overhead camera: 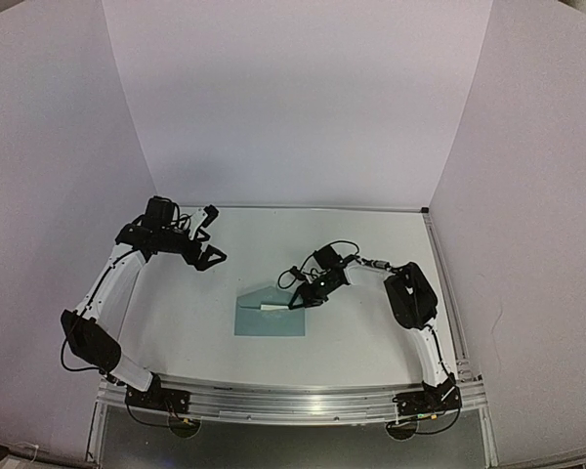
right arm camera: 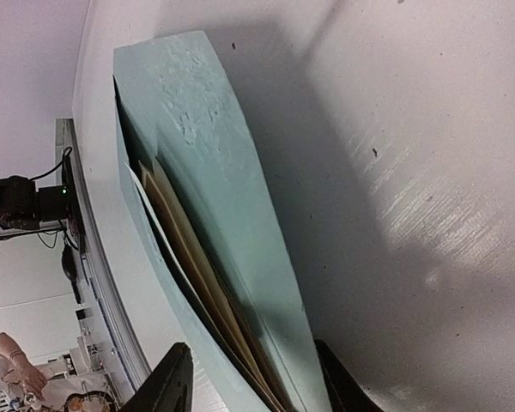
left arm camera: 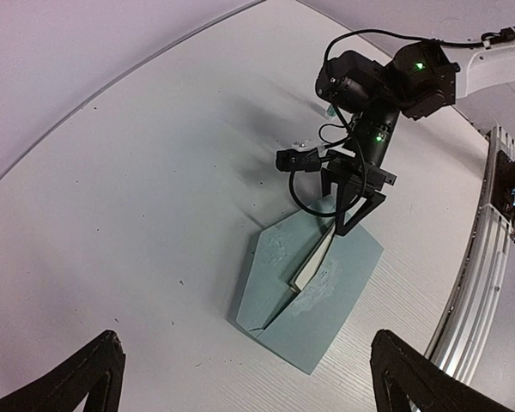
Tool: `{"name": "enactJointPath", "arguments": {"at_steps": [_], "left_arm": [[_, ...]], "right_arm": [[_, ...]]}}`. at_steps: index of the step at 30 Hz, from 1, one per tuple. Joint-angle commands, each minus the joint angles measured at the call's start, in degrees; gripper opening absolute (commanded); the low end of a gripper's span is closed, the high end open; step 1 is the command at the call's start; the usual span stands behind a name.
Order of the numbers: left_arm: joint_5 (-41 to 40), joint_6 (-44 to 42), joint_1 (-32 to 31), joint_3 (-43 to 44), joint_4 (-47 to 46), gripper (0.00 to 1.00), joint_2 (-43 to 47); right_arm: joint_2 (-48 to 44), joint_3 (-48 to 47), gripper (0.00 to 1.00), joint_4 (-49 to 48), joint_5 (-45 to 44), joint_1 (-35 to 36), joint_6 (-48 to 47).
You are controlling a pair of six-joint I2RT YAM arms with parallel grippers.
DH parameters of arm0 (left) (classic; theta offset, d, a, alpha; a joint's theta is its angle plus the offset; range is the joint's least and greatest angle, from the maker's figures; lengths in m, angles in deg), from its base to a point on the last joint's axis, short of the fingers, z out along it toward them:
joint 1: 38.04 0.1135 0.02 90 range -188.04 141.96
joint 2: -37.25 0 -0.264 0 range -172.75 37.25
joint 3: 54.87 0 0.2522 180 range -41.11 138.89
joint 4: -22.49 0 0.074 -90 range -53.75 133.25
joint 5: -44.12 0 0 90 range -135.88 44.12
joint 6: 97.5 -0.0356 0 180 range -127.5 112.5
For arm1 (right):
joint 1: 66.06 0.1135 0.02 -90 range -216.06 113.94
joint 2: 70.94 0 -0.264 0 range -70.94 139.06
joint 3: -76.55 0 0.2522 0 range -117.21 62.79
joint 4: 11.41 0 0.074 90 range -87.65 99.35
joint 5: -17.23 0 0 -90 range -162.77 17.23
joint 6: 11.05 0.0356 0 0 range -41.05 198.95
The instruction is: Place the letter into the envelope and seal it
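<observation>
The letter [right arm camera: 185, 249] lay almost wholly inside the envelope [left arm camera: 326, 300]; in the right wrist view its tan sheets showed as thin layers between two teal faces that gaped apart, and from the left wrist view only a pale sliver of its edge showed at the mouth. The envelope lay flat near the middle of the table [left arm camera: 137, 215], a little towards the left arm. Which teal face was the flap could not be told for sure from these views.

The right gripper [left arm camera: 350, 221] stood low over the far end of the envelope, its jaws partly parted and straddling the open edge, one finger on either side; they seemed to pinch nothing, though the contact on one side was too close to call. The left gripper [overhead camera: 212, 256] hung well apart over the far left of the table, jaws spread wide and empty.

By my reading the insertion step was all but done and the sealing step was just beginning. The next move would call for nudging that last sliver of letter fully in, then folding the flap down and pressing along its length. The paper looked light and springy, so the left gripper might need to pin the envelope to stop it sliding
</observation>
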Motion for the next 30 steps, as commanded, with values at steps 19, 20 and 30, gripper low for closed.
{"name": "enactJointPath", "arguments": {"at_steps": [19, 20, 30], "left_arm": [[7.31, 4.53, 0.63, -0.53, -2.17, 0.99, 3.94], [6.80, 4.81, 0.61, -1.19, -2.86, 0.99, 4.24], [5.92, 5.86, 0.60, -4.12, -6.83, 0.99, 4.84]], "right_arm": [[-25.51, -4.98, 0.90, 11.75, -36.37, 0.27, 5.63], [-25.27, -6.90, 0.90, 15.66, -44.78, 0.27, 6.58], [-6.22, -29.16, 0.95, 47.70, -68.89, -2.29, 9.99]]}}
